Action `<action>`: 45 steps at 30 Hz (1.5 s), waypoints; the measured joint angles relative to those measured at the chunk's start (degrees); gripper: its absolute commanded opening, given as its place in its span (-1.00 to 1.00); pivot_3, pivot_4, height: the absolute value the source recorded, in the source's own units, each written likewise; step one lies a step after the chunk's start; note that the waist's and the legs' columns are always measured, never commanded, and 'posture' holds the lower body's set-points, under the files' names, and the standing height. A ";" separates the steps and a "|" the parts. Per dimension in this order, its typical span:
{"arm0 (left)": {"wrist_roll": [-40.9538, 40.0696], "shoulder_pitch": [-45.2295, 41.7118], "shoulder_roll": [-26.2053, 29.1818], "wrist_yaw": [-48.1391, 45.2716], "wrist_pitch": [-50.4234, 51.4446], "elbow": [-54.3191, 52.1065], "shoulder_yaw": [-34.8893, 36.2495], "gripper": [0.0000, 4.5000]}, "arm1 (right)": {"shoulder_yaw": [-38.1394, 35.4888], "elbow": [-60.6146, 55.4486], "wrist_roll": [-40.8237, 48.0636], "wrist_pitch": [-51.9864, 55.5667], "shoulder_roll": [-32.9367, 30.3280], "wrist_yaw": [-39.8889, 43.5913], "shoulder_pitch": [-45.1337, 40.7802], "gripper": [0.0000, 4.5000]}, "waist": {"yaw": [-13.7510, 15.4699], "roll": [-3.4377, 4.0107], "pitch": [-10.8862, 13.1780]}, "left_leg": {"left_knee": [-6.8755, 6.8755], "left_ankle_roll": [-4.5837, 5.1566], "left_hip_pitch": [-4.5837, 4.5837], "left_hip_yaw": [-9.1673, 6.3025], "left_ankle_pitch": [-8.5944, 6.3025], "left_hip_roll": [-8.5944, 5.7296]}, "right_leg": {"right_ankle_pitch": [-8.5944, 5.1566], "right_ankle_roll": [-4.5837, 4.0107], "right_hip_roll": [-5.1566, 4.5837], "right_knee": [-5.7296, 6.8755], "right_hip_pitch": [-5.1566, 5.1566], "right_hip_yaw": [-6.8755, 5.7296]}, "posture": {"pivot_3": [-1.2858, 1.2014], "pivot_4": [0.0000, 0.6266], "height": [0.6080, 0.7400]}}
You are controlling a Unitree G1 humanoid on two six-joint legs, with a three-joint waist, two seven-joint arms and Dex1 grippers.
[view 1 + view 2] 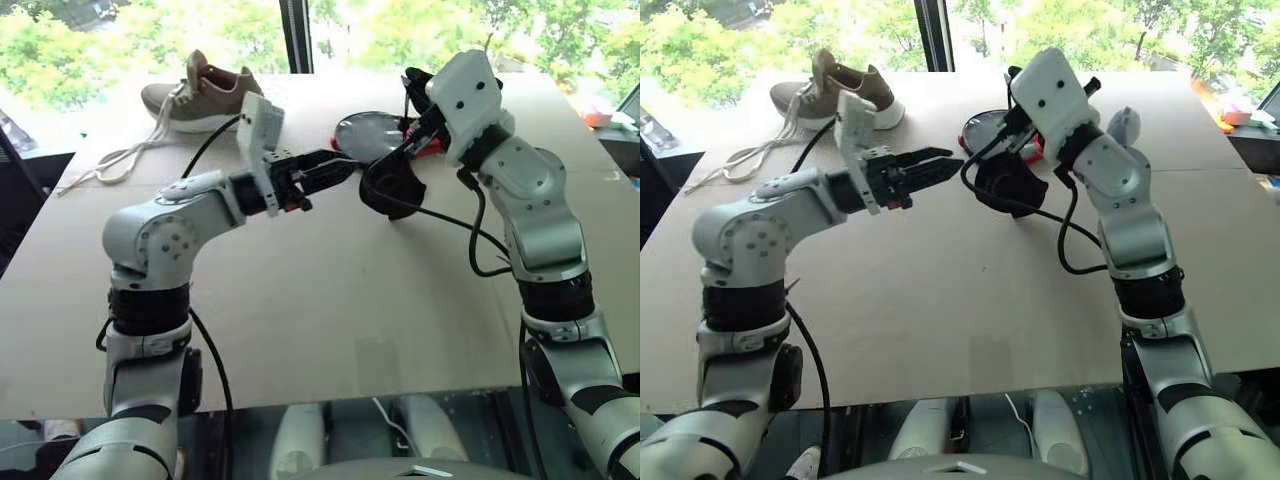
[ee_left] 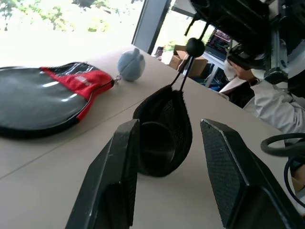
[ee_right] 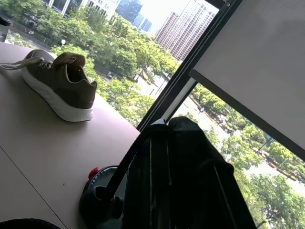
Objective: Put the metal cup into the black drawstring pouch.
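Observation:
The black drawstring pouch [image 1: 388, 187] hangs by its cord over the middle of the table, its bottom close to the tabletop. My right gripper [image 1: 413, 82] is above it, shut on the cord [image 2: 188, 67] over the round toggle. The pouch [image 2: 164, 133] bulges, and a round grey shape [image 2: 153, 143] shows at its side, which looks like the metal cup inside. My left gripper [image 1: 340, 168] points level at the pouch from its left. It is open and holds nothing, with the pouch just past its fingertips [image 2: 128, 138].
A black-and-red paddle case [image 2: 43, 98] lies behind the pouch, with a grey ball [image 2: 131, 64] beside it. A brown shoe [image 1: 205, 95] with loose white laces sits at the far left. A person [image 2: 271, 100] sits beyond the table's right side.

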 measured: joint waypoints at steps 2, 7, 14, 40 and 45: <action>2.01 -1.51 -1.45 -0.72 -2.02 2.10 -2.15 -0.10 | 0.36 -0.74 -0.03 0.08 -0.06 0.33 0.02 -1.00 | 0.00 0.00 0.00 | 0.00 0.00 -0.02 0.00 0.00 0.03 | 0.00 0.00 0.04 0.00 -0.03 0.01 | 0.03 -0.52 1.00; 5.95 -5.03 -3.39 -2.73 -7.02 5.78 -3.94 -0.10 | 1.44 -1.67 -0.18 0.36 -0.20 1.05 0.03 -1.00 | 0.09 0.00 0.00 | 0.01 0.01 -0.03 0.05 0.00 0.00 | 0.00 0.00 0.02 -0.05 -0.03 0.05 | 0.03 -0.52 1.00; 8.71 -7.98 -7.33 -5.29 -10.47 11.55 -5.07 -0.10 | 2.22 -3.32 -0.51 1.51 -0.54 1.20 0.49 -1.00 | 0.28 0.00 0.00 | 0.02 0.01 -0.06 0.02 0.00 -0.01 | 0.00 0.00 0.01 -0.05 -0.02 0.01 | 0.03 -0.52 1.00; 12.62 -9.99 -10.18 -8.43 -11.75 15.03 -6.04 -0.94 | 1.64 -3.25 -0.22 3.70 -0.22 0.00 0.40 -1.00 | 0.22 0.01 0.00 | 0.02 0.01 -0.05 0.02 0.00 0.00 | 0.00 0.00 0.02 -0.03 -0.02 0.01 | 0.03 -0.52 1.00; 16.81 -3.13 -7.76 -9.61 -12.31 17.30 -10.34 -0.94 | -7.51 2.62 1.84 7.61 -1.97 -4.73 -3.74 -1.00 | 0.22 0.02 0.00 | 0.04 0.01 -0.04 0.04 0.00 0.01 | 0.00 0.00 0.01 0.00 -0.02 0.01 | 0.03 -0.52 1.00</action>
